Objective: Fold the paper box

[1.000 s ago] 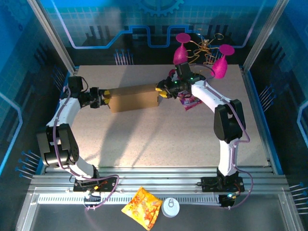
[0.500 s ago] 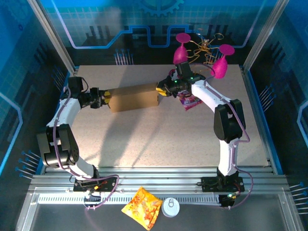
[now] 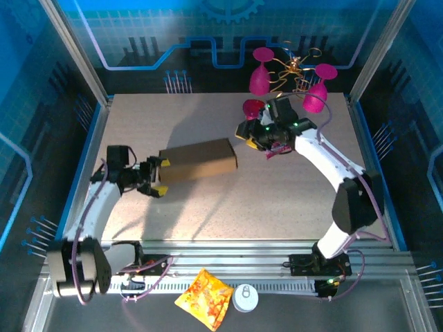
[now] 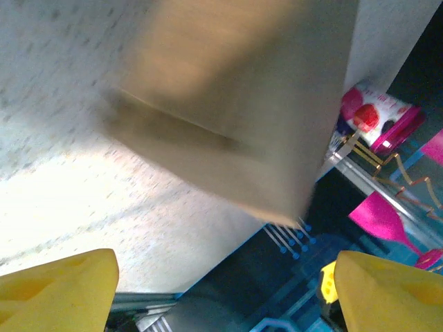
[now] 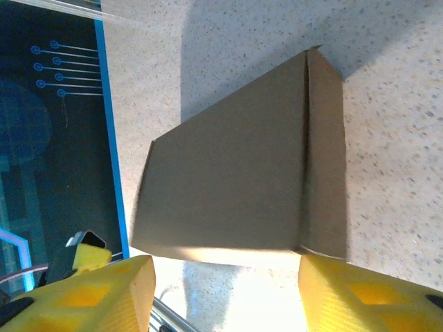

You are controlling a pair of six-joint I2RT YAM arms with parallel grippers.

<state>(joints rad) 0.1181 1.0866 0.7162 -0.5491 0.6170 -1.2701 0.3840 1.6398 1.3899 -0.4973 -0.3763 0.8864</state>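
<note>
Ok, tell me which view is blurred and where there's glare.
Left wrist: the paper box is smeared by blur, glare on the table below it; right wrist: box sharp, glare on the table beside it; top external: sharp, soft shadows on the table.

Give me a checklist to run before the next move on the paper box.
1. Paper box still tipping over onto the table, looking closed: wait.
2. Left fingers spread wide, not clamped on the box: ok.
3. Right fingers spread, standing apart from the box: ok.
4. Pink packet apart from the box, beyond its far end: ok.
5. Tabs fully tucked in: cannot tell.
</note>
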